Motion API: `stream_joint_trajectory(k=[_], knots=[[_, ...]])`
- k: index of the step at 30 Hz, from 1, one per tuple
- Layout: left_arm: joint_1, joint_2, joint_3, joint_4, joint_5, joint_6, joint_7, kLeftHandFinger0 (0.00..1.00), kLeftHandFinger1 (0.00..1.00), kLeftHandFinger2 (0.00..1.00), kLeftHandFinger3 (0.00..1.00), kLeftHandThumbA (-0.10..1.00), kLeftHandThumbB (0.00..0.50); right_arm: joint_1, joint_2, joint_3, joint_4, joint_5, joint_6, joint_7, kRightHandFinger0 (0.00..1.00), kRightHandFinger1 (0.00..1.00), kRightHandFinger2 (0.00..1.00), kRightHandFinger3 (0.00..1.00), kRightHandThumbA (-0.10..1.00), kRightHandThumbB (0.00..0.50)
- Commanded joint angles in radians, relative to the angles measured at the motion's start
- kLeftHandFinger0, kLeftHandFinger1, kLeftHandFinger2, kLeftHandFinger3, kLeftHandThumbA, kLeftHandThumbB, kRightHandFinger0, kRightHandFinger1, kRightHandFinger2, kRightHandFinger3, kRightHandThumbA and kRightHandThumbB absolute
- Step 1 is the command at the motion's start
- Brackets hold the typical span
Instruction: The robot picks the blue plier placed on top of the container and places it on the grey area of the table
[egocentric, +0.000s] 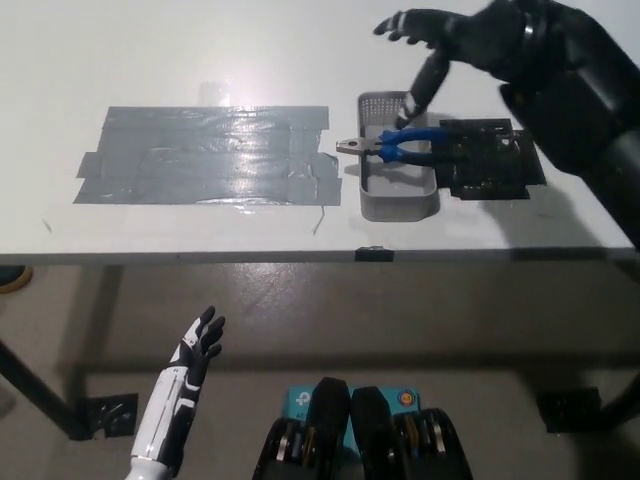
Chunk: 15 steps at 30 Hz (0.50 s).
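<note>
A blue-handled plier (398, 146) lies across the rim of a small grey container (395, 195) on the white table, metal jaws pointing left. My black right hand (435, 42) hovers open above the container's far end, fingers spread, one fingertip close over the plier's handles. It holds nothing. The grey taped area (205, 155) lies on the table left of the container. My white left hand (190, 355) rests open below the table's front edge, at the lower left.
A black mat (490, 160) lies right of the container, partly under the plier's handles. The table's front edge (300, 257) runs across the middle of the picture, with floor and table legs below.
</note>
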Motion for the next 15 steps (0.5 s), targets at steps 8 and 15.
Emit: stream_joint_trajectory(k=[8,15], knots=[[0.003,0.010,0.001,-0.037,0.046,-0.038,0.004,1.00,1.00,1.00,1.00,0.98,0.006,-0.097,0.073,-0.015,0.152,-0.072,-0.045,-0.037,1.00,1.00,1.00,1.00,1.00,0.334],[-0.001,0.011,0.006,-0.037,0.040,-0.042,0.004,1.00,1.00,1.00,1.00,0.98,0.003,-0.122,0.114,-0.013,0.273,-0.095,-0.081,-0.040,1.00,1.00,1.00,1.00,1.00,0.320]])
